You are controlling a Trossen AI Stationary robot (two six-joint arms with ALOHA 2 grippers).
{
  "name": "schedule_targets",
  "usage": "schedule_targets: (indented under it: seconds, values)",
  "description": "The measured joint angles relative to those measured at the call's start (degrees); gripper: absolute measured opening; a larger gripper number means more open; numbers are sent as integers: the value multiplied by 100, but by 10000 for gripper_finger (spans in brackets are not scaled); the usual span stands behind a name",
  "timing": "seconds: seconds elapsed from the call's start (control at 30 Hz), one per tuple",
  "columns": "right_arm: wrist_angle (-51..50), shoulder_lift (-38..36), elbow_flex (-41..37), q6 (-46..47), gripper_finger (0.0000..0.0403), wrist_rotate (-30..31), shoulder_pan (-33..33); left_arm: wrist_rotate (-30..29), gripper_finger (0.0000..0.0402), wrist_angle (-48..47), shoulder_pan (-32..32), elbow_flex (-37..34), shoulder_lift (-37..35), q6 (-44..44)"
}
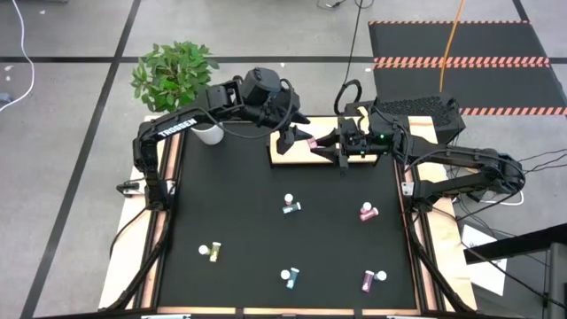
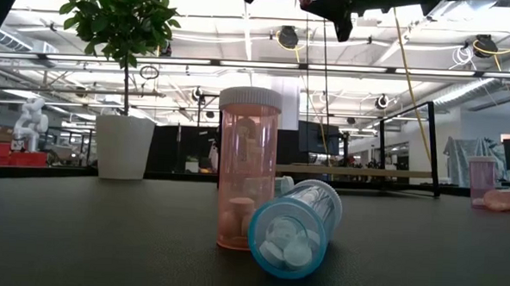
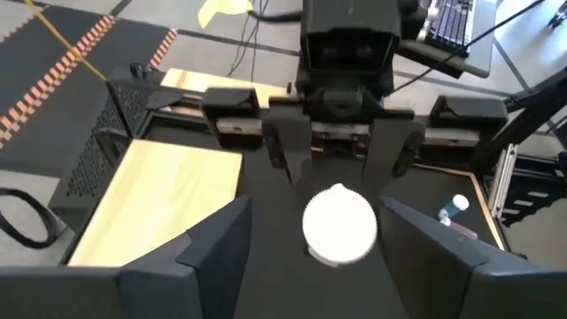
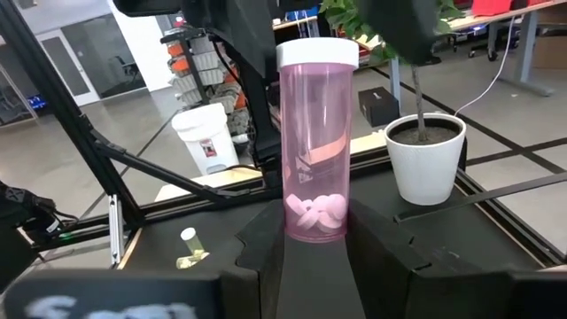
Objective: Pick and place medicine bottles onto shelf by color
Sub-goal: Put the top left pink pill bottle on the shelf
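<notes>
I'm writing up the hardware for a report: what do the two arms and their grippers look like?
Both the left arm and the right arm are black, jointed tubes with black cables looped alongside. White lettering runs along the left arm's link. The left gripper and right gripper each have two dark, flat, angular fingers.

Two dark robot arms, each ending in a two-finger gripper
Left arm (image 1: 177,128): black links with rounded joint housings, white lettering along one link, thin black cables looping by the wrist. Right arm (image 1: 461,177): same black build, boxy wrist block with a small green light, cables trailing off its base. Fingers (image 3: 221,244) are flat, matt black, angular wedges; the right gripper (image 4: 316,235) has matching pads
</notes>
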Motion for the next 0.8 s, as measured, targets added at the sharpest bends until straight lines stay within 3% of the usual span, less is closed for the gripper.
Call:
schedule_targets:
  seconds: [0.47,0.8]
  values:
    - [-44,-2,2,-64,105,-153,-288,2,132,-3,64,0,0,-95]
    - [-43,0,2,-113,105,-144,-300,-8,119,-1,130,0,0,-68]
